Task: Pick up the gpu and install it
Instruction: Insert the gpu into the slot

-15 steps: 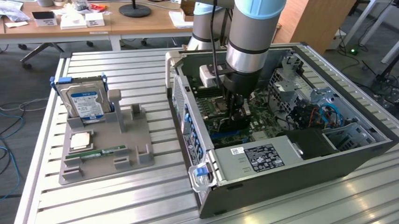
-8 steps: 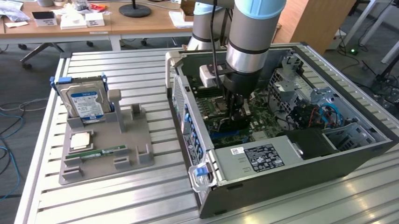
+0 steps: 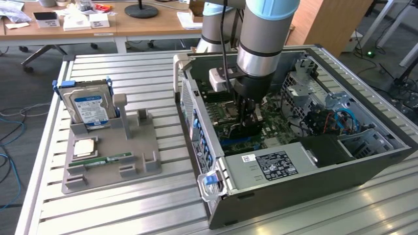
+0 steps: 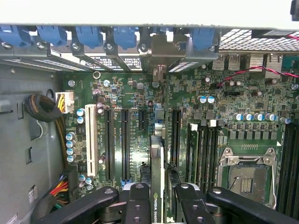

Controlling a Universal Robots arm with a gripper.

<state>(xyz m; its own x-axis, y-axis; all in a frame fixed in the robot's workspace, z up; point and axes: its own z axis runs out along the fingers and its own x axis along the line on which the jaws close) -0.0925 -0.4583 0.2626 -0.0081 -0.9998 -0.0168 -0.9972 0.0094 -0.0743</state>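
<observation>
In the wrist view the gpu [image 4: 157,175] is seen edge-on as a thin upright card with a green label. My gripper [image 4: 158,201] is shut on it, one black finger on each face. The card hangs over the green motherboard [image 4: 135,93], between the long black slots [image 4: 125,144] and a further slot [image 4: 175,137]; whether it touches a slot I cannot tell. In the exterior view my gripper [image 3: 248,113] reaches down into the open computer case [image 3: 196,122], with the dark gpu [image 3: 244,128] below it, just above the board.
A grey fixture [image 3: 140,147] at the exterior view's left holds a silver hard drive with a blue label [image 3: 91,105], a RAM stick [image 3: 107,160] and a small chip [image 3: 85,147]. Inside the case are the power supply [image 3: 274,164], the CPU socket [image 4: 247,175] and cable bundles [image 4: 39,107].
</observation>
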